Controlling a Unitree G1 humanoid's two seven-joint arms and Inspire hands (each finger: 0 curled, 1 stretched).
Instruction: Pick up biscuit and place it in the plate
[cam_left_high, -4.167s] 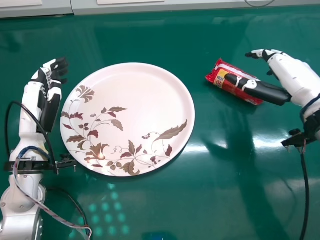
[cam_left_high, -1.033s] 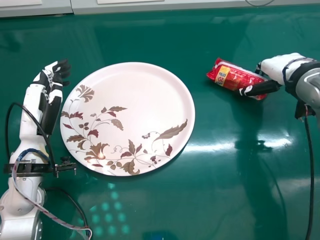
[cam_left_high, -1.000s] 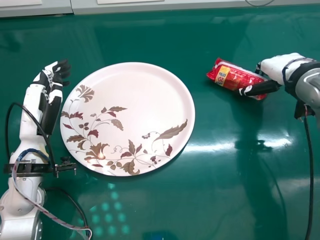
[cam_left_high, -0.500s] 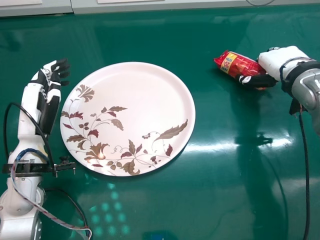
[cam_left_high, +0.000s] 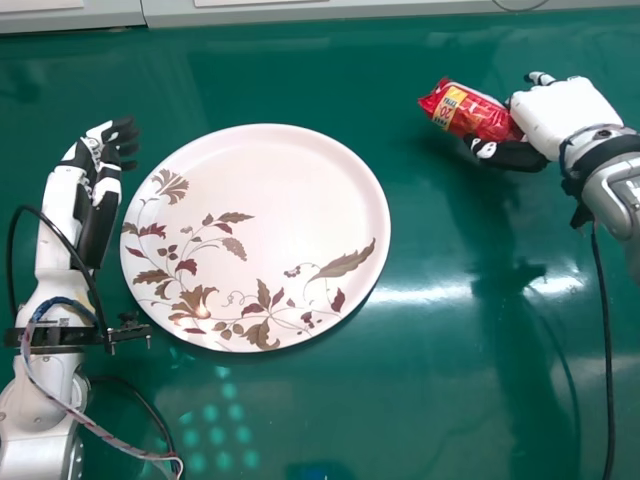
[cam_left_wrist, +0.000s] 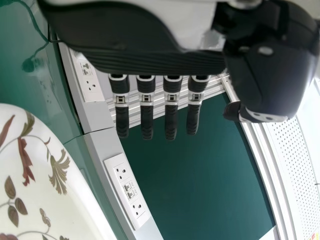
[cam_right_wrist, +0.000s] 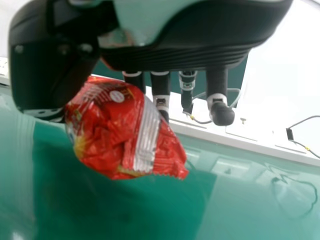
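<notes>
At the right of the head view, my right hand has its thumb and fingers round the red biscuit packet, whose yellow-labelled end points to the left. In the right wrist view the packet is pinched between the thumb and fingers of my right hand, with its silvery seam showing. The round floral plate lies left of the packet, apart from it. Beside the plate's left rim, my left hand rests with straight fingers; the left wrist view shows this hand open and holding nothing.
The green table carries the plate near its middle. Along the far edge runs a grey strip, with sockets seen in the left wrist view. A black cable hangs from the right forearm.
My right hand has closed round the packet and shifted toward the table's far side with it. The packet has risen, and its shadow stands apart below. The left arm is still.
</notes>
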